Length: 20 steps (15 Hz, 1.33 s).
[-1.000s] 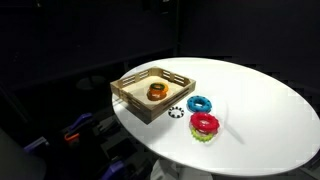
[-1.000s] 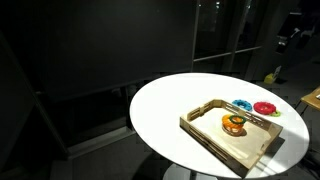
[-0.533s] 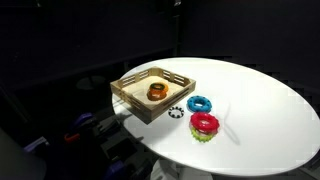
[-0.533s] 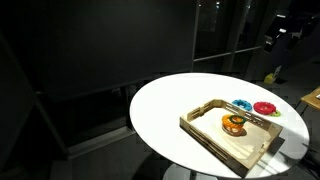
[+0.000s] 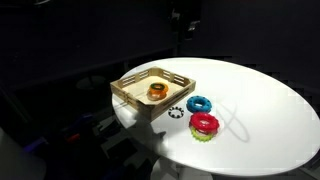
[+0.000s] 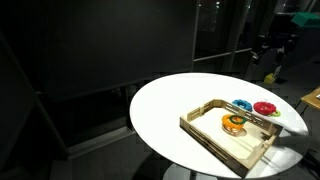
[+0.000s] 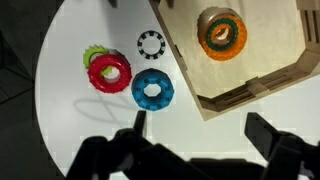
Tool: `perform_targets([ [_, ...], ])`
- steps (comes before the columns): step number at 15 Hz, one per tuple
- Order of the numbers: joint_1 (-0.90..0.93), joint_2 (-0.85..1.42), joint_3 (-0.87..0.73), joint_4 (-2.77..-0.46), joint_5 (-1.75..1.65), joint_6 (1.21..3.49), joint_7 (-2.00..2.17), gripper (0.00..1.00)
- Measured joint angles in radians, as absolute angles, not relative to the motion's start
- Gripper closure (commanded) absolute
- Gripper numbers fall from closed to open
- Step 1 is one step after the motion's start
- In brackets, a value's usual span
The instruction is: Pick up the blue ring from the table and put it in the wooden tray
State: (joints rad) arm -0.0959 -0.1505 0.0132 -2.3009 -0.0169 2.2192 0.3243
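1 blue ring [image 7: 152,90] on white table [image 7: 70,115], just beside wooden tray [image 7: 250,90], fingers [image 7: 272,135] spread open, empty

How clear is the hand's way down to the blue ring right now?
Probably yes. In the wrist view the open hand hangs above the blue ring, which lies uncovered on the table. The red ring and the tray wall sit close beside it, so finger room looks tight.

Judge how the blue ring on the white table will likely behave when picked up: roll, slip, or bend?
The blue ring lies flat on the table, so it probably won't roll unless tipped on edge. Its bumpy rim should give the pincer grip. It looks small and light; stiffness cannot be told.
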Motion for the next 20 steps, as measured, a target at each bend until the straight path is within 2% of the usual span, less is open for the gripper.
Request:
perform_targets([
  [9,-0.096,0.088,-0.061,-2.171,-0.019,2.235,0.224,0.00],
  [20,-0.095,0.112,-0.067,-2.146,-0.019,2.249,0.211,0.00],
])
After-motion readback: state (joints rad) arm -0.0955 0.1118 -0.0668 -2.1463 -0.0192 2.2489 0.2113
